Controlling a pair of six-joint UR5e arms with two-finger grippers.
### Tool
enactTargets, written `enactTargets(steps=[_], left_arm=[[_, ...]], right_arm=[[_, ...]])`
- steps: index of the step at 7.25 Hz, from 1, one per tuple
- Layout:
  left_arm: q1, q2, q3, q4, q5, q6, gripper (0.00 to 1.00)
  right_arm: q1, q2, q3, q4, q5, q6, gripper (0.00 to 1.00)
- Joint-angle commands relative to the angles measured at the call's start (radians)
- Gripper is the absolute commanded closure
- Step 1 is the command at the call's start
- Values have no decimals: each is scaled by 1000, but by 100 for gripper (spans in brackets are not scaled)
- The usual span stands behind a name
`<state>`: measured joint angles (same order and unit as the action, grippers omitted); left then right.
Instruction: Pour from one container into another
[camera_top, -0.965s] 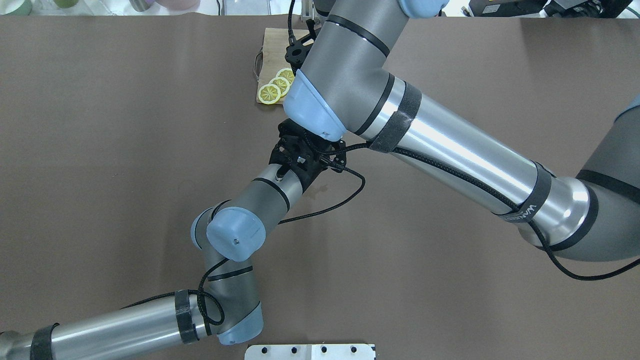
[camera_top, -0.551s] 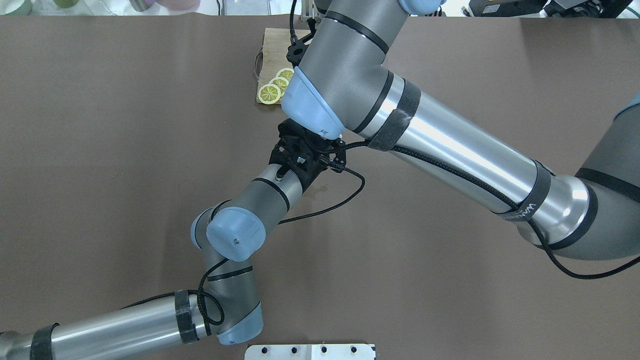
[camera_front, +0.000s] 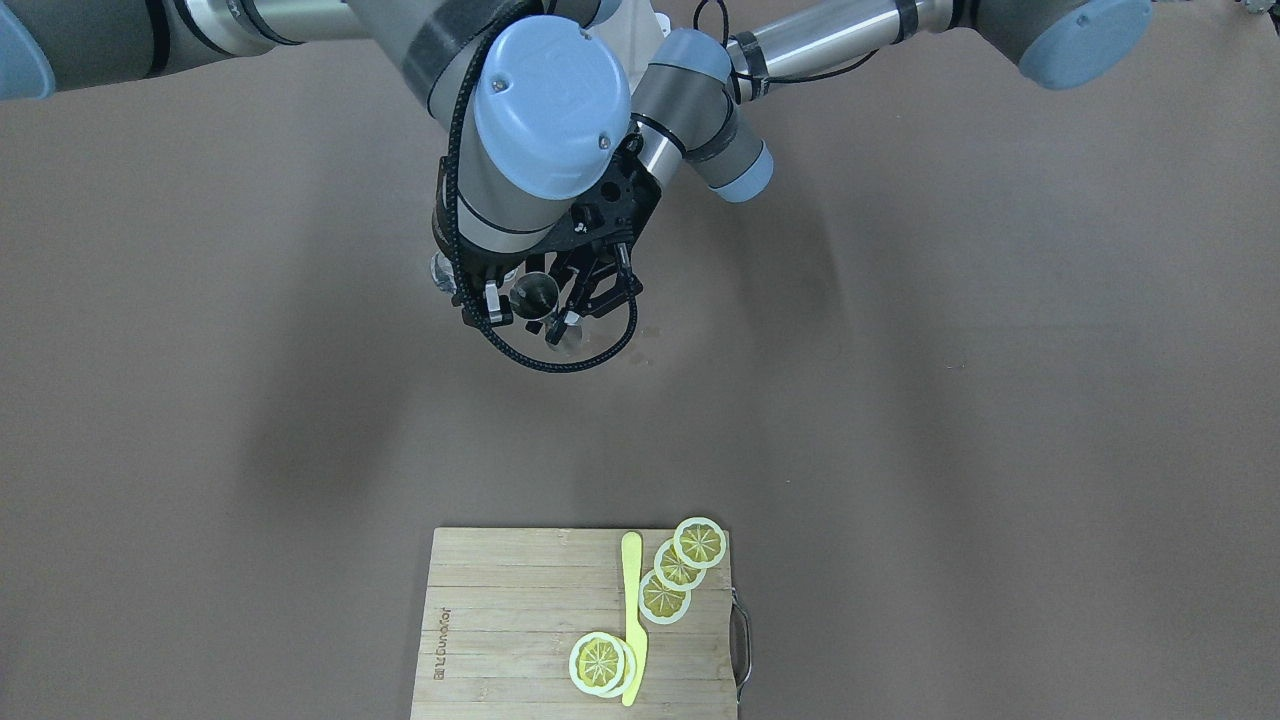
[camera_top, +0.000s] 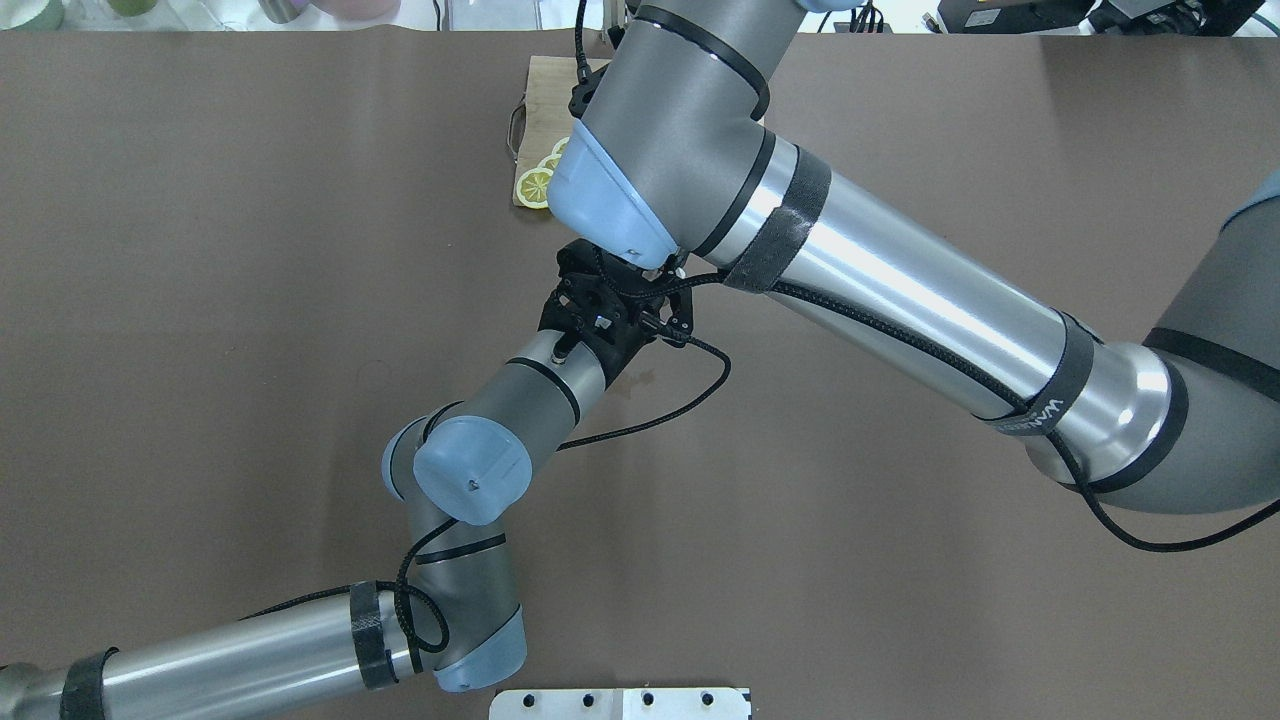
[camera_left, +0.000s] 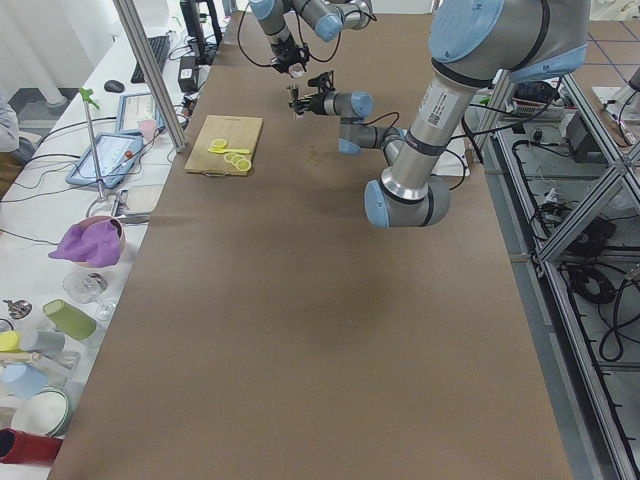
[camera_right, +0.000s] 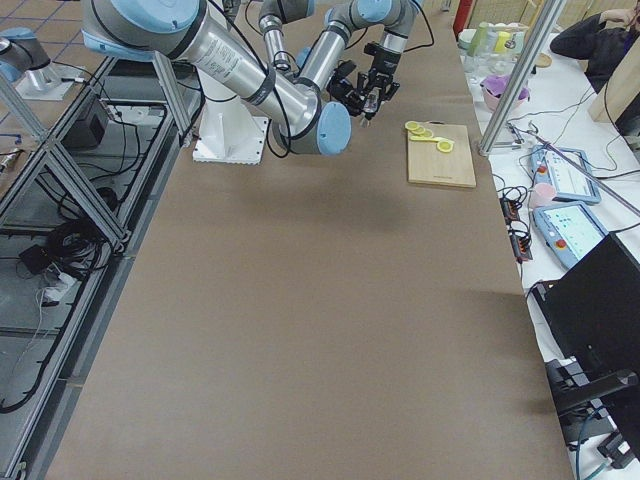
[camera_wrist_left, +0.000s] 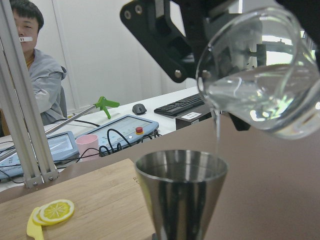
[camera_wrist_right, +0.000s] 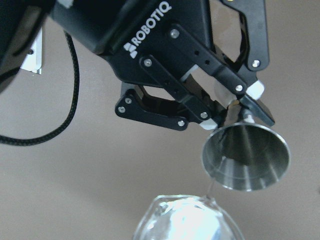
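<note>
The left gripper (camera_wrist_right: 237, 107) is pinched on the narrow waist of the grey stainless-steel hourglass-shaped jigger (camera_wrist_right: 245, 157) and holds it upright with the open upper cone facing up. The right gripper (camera_wrist_left: 250, 40) clamps the small clear round drinking glass (camera_wrist_left: 260, 75) between its fingers, just above the jigger and slightly to one side. The glass is tilted, with its lip lowered over the jigger mouth, and does not touch the jigger. Clear liquid sits in the lower part of the glass. A thin stream of liquid (camera_wrist_left: 218, 135) runs from the lip down into the upper cone. Both containers are above the middle of the brown bench (camera_front: 900, 400), on the robot's side of it. In the overhead view the right arm (camera_top: 900, 300) covers both containers; the wrist and forearm of the left arm (camera_top: 540, 385) show beneath it. A rectangular wooden cutting board (camera_front: 520, 620) lies flat at the bench edge far from the robot, well apart from the grippers. It carries several round yellow lemon slices (camera_front: 700, 541) and a slim yellow plastic knife (camera_front: 632, 620). One pair of slices overlaps beside the knife tip; the other three form an overlapping row on the knife's other side.
</note>
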<state>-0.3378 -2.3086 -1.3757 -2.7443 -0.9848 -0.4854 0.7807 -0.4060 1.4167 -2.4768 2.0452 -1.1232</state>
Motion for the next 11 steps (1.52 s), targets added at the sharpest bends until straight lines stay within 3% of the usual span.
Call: enactTargets(steps=[1, 5, 7, 11], left_arm=[[0, 0, 0, 0, 0, -1, 100], [0, 0, 0, 0, 2, -1, 100], [0, 0, -2, 0, 2, -1, 100], [0, 0, 0, -2, 2, -4, 100]], right_arm=[[-1, 1, -4, -5, -3, -6, 100], [6, -11, 8, 24, 1, -7, 100], [23, -27, 19, 102, 18, 8, 100], [89, -152, 183, 186, 81, 10, 100]])
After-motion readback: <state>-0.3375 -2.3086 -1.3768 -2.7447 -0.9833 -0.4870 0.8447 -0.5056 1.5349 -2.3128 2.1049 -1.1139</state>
